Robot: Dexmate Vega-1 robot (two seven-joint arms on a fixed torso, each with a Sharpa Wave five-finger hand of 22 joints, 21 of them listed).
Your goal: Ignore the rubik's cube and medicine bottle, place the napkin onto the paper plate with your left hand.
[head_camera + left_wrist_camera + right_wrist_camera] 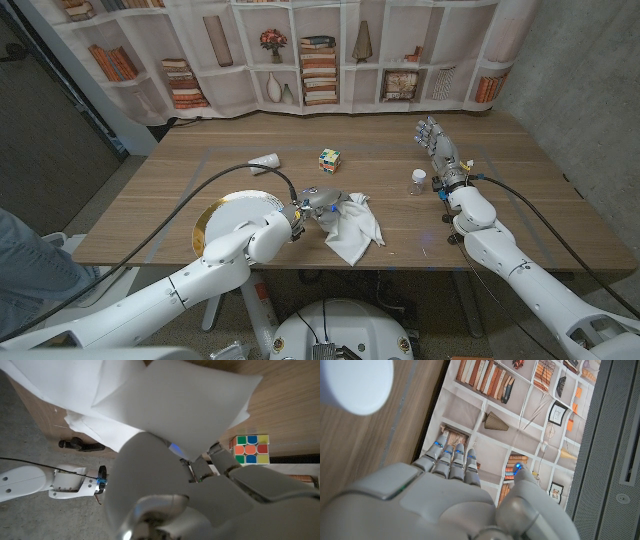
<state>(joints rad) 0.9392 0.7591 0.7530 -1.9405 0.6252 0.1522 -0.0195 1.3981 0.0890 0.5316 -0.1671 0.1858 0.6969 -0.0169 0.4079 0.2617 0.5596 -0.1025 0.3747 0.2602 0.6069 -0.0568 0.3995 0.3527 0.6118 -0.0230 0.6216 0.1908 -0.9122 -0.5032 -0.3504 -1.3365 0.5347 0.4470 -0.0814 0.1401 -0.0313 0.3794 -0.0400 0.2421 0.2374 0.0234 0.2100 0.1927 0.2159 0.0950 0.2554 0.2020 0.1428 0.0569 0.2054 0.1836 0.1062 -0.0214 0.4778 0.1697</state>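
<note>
My left hand [318, 200] pinches the white napkin [355, 230] by its upper corner, near the table's front edge. The rest of the napkin drapes down to the right of the hand; it touches the wood. In the left wrist view the napkin [175, 405] spreads just past the left hand [200, 500]. The paper plate [207, 222], white with a gold rim, lies just left of that hand, partly hidden by my left forearm. My right hand [437, 145] stands at the right with fingers straight and apart, holding nothing.
The Rubik's cube [330, 158] sits behind the left hand, also seen as the Rubik's cube [251, 449] in the left wrist view. The small medicine bottle [418, 180] stands beside my right wrist. A white paper cup [265, 161] lies on its side at the back left.
</note>
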